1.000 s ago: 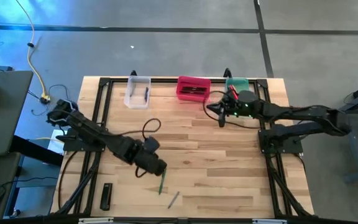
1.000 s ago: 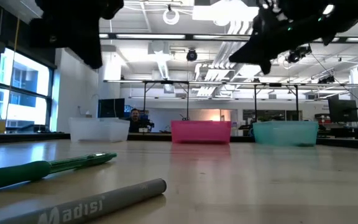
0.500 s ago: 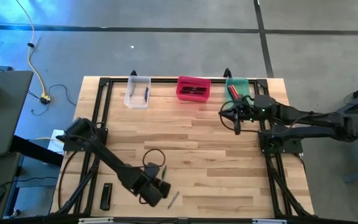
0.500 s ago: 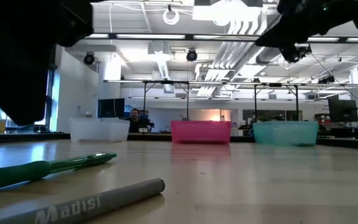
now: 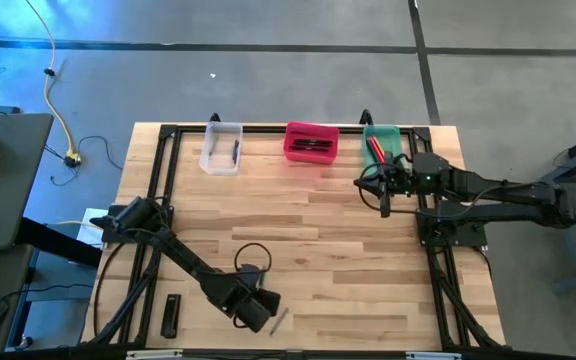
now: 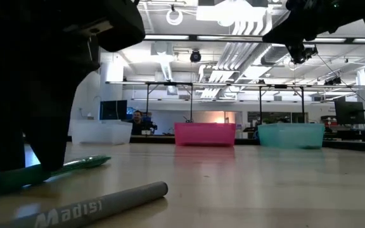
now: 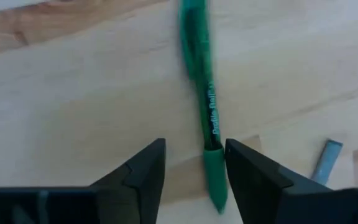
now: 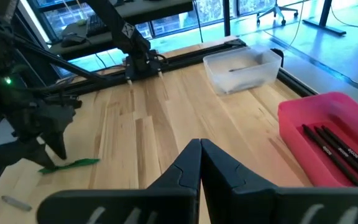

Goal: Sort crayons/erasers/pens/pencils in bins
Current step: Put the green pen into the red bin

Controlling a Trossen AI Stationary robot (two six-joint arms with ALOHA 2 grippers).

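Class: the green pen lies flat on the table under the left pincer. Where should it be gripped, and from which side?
Grip the green pen mid-barrel, coming straight down from above. It lies flat, so the left pincer, already open astride it, should probably close across its narrow width.

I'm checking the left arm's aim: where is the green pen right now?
The green pen lies flat on the table's near edge, left of centre, between the open fingers of the left gripper, with the grey stick just beside it.
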